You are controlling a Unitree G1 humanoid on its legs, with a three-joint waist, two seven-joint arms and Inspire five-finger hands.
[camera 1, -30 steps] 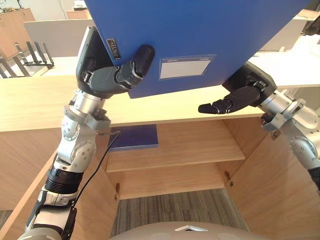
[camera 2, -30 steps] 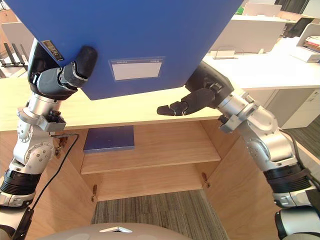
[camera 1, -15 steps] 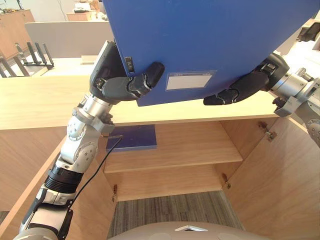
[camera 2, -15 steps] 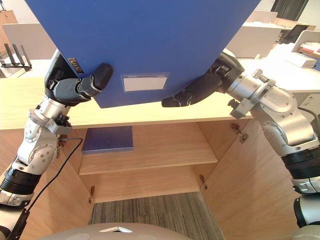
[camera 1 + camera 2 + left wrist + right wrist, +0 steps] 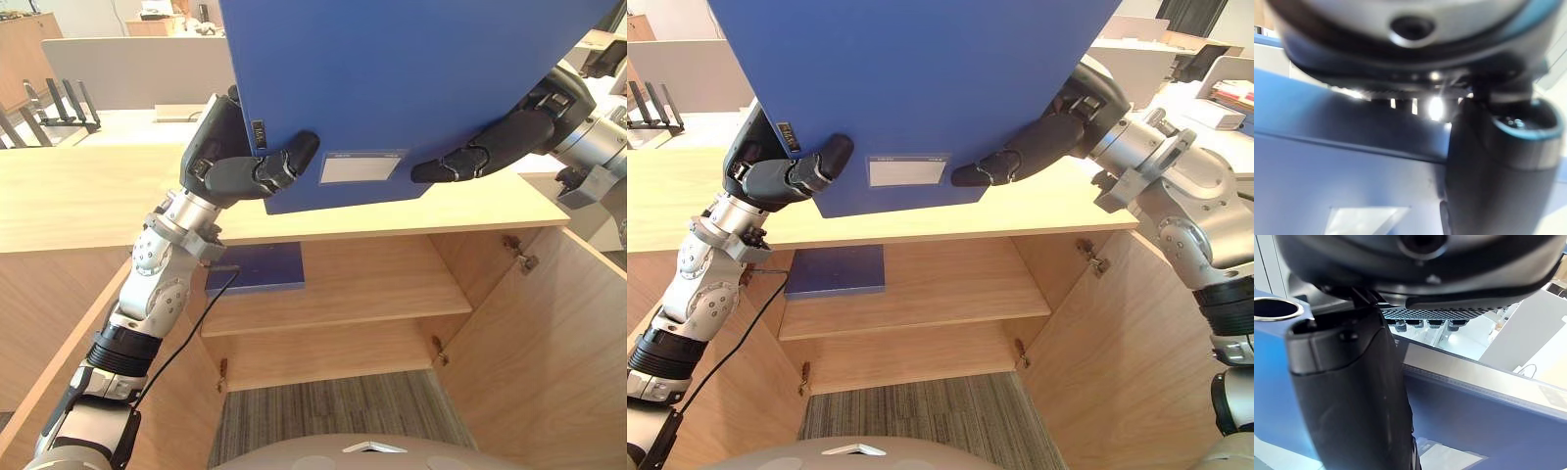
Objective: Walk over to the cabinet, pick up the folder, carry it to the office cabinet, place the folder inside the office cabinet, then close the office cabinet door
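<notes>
I hold a large blue folder [image 5: 392, 78] with a white label [image 5: 361, 168] up in front of me, above the top of the open wooden office cabinet [image 5: 78, 196]. My left hand [image 5: 230, 171] grips its lower left corner, thumb curled over the front face. My right hand [image 5: 490, 147] clamps the lower right edge, thumb lying across the front. In the left wrist view the thumb [image 5: 1498, 166] presses on the blue cover [image 5: 1327, 186]. The right wrist view shows the thumb [image 5: 1352, 396] against the folder [image 5: 1488, 421].
Below the folder the cabinet stands open, with a shelf [image 5: 372, 284] and another blue folder [image 5: 257, 267] lying flat at its left end. The right door [image 5: 549, 362] swings out toward me. A black file rack [image 5: 59, 103] stands at the back left. Striped carpet [image 5: 333, 411] lies underneath.
My right hand has come up from below the folder's edge and closed on it, thumb now on the front. The folder and left hand shifted slightly right.
</notes>
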